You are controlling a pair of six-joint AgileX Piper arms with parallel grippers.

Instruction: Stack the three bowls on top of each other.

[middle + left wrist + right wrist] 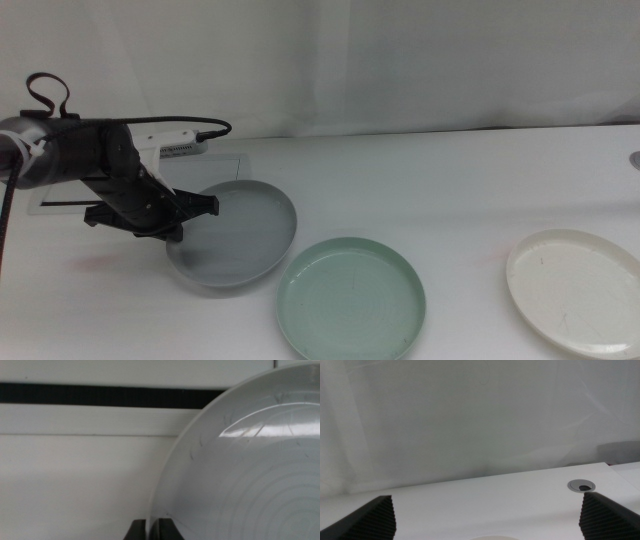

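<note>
3 bowls lie apart, none stacked yet. Taking the mint bowl [351, 297] as landmark: the grey bowl [238, 232] is just beside it on the left arm's side, tilted, its rim pinched between the clenched jaws of the left gripper [183, 212]; the cream bowl [575, 290] rests well apart on the other side. Step 1 looks underway. Next, the grey bowl likely needs carrying over the mint one. The right gripper [487, 515] waits, jaws spread. No writing is legible.
</note>
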